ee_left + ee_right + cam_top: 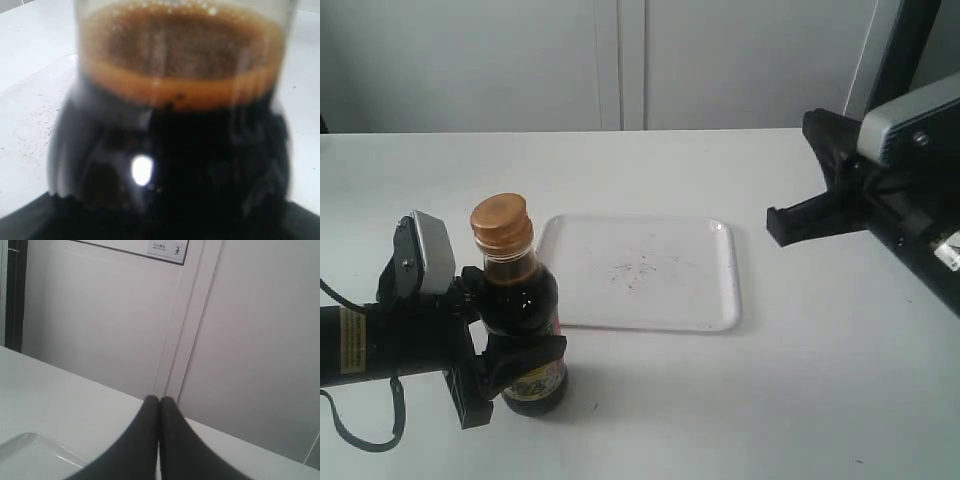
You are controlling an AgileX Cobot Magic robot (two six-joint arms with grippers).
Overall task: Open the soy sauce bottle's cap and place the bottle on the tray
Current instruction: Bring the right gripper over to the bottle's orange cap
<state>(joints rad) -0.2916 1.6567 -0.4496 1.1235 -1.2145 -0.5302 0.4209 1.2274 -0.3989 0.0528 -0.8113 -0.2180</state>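
Note:
The soy sauce bottle (523,300) stands upright on the table just off the tray's near left corner. Its copper-orange cap (502,224) is down over the neck. My left gripper (515,325) comes in from the left and is shut on the bottle's dark belly, one finger on either side. In the left wrist view the bottle (170,125) fills the frame, blurred, and hides the fingers. The white tray (690,290) lies flat with faint specks in its centre. My right gripper (775,225) hovers right of the tray, shut on nothing, its fingertips (152,407) pressed together.
A white table (800,400) carries everything, with a pale wall and cabinet doors (620,60) behind it. The tray's edge (30,120) shows beside the bottle in the left wrist view, and its corner (30,455) appears to the left of the fingers in the right wrist view.

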